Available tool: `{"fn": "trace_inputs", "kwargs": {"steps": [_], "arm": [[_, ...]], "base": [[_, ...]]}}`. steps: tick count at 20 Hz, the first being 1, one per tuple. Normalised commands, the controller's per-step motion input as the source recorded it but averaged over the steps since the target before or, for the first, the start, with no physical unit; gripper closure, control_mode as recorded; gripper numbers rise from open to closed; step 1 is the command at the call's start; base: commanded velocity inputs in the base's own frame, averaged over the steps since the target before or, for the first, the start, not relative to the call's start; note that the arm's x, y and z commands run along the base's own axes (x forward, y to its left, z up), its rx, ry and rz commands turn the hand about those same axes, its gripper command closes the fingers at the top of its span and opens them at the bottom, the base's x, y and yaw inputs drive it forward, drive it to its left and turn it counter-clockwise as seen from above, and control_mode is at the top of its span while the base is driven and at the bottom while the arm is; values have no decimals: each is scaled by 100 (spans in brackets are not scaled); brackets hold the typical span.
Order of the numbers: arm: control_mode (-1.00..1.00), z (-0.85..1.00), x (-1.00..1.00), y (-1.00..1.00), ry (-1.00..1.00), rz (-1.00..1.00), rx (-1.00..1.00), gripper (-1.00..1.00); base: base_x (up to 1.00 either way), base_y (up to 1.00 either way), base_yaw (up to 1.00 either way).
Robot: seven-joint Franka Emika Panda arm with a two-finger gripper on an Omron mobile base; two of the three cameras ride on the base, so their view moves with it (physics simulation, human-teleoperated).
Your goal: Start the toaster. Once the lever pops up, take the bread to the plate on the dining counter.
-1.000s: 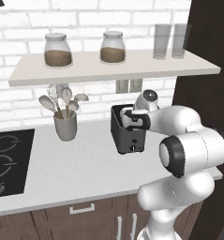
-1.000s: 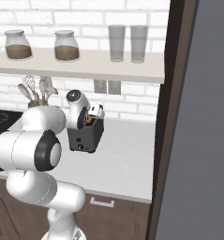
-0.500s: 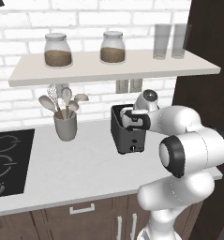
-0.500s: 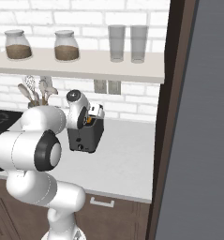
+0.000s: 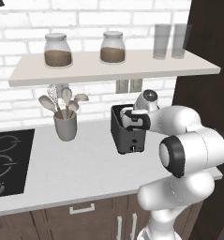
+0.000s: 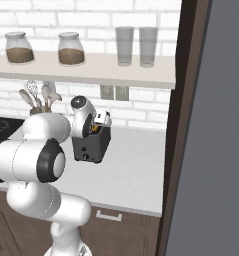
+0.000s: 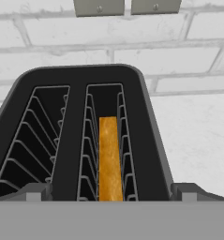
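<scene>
Released claw [image 7: 111, 199] poised directly above toaster [image 7: 80, 136] on white surface [image 5: 80, 164]; bread [image 7: 109, 157] sunk in right-hand slot, straight below, long edge running away between spread tips.

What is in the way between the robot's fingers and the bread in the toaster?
Nothing visible. The open fingers hang right above the toaster, and the bread stands in the right slot with a clear gap above it.
</scene>
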Motion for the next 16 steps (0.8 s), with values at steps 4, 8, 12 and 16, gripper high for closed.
{"fn": "trace_inputs", "kwargs": {"steps": [4, 8, 12, 16], "arm": [[-100, 0, 0, 0, 0, 0, 0, -100], [-100, 0, 0, 0, 0, 0, 0, -100], [-100, 0, 0, 0, 0, 0, 0, -100], [-100, 0, 0, 0, 0, 0, 0, -100]], "base": [[0, 0, 0], [0, 0, 0], [0, 0, 0], [0, 0, 0]]}}
